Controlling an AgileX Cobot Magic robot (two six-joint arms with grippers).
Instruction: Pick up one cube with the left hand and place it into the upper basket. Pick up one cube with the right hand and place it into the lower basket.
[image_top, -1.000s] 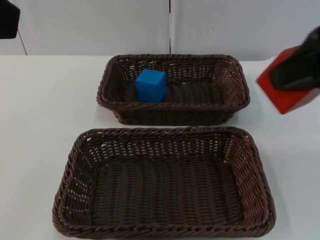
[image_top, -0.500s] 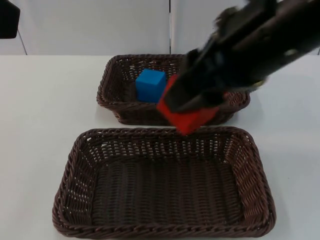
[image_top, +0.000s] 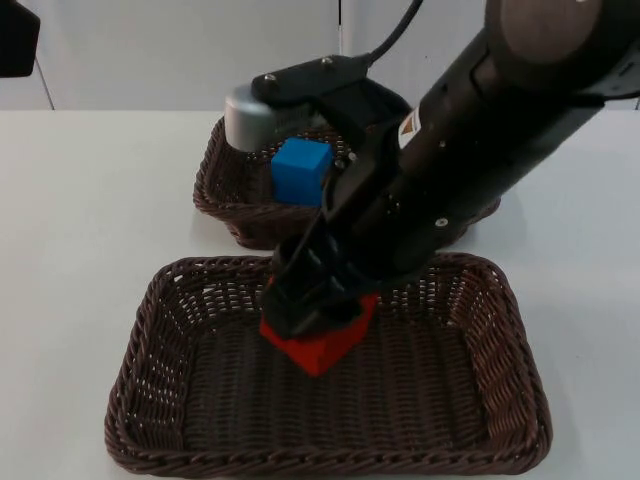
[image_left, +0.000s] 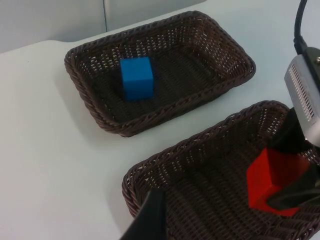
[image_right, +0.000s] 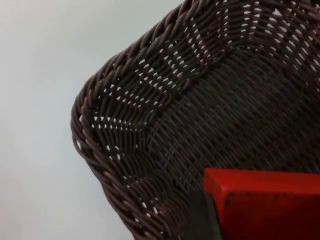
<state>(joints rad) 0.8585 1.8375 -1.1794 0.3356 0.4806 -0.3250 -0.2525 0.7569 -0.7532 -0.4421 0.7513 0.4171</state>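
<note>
Right tool (image_top: 312, 318) clenched on red cube (image_top: 322, 343), inside lower basket (image_top: 140, 345) near middle. Judgement: lower till cube meets weave, then release. Blue cube (image_top: 301, 170) sits in upper basket (image_top: 212, 160). Left tool (image_left: 147, 220) waits aside, grip unclear.

R gripper (image_top: 318, 322) clamped, arm reaching low; L waits.

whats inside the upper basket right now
One blue cube sits on the floor of the upper basket, toward its left end. In the top view the right arm covers much of that basket; the left wrist view shows the rest bare.
</note>
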